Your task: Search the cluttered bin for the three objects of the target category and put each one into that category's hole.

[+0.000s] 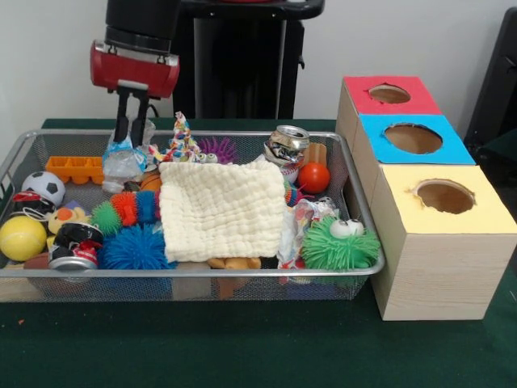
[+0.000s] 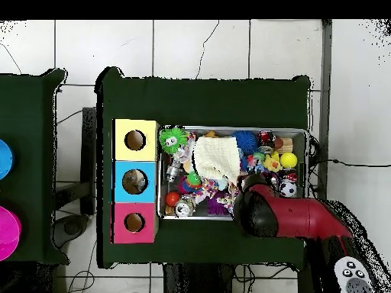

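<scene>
The pincer [image 1: 133, 129] hangs down into the far left part of the wire bin [image 1: 16, 158], its two dark fingers [image 1: 122, 121] close together on a crumpled clear plastic bottle [image 1: 123, 162] with a blue label; it appears clenched on that bottle, which sits just beside an orange tray [image 1: 74, 169]; in the overhead view the red and black arm [image 2: 294, 217] covers this spot.

A cream cloth [image 1: 222, 210] lies flat over the middle of the bin, its long axis running roughly left to right in the front view; a crushed silver can [image 1: 286, 145] rests tilted at the far rim, just beside a red ball [image 1: 314, 177]; a second crushed can [image 1: 74, 246], red and black, lies near the front left corner with its end facing the camera; a green spiky ball [image 1: 339, 244] sits at the front right, a blue spiky ball [image 1: 133, 249] left of the cloth, a yellow ball [image 1: 22, 238] and a small football [image 1: 44, 187] at the left end.

Right of the bin on the green surface [image 1: 242, 347] stands a wooden box in three sections, each with a round hole on top: red [image 1: 388, 94], blue [image 1: 414, 138] and yellow [image 1: 444, 196].
</scene>
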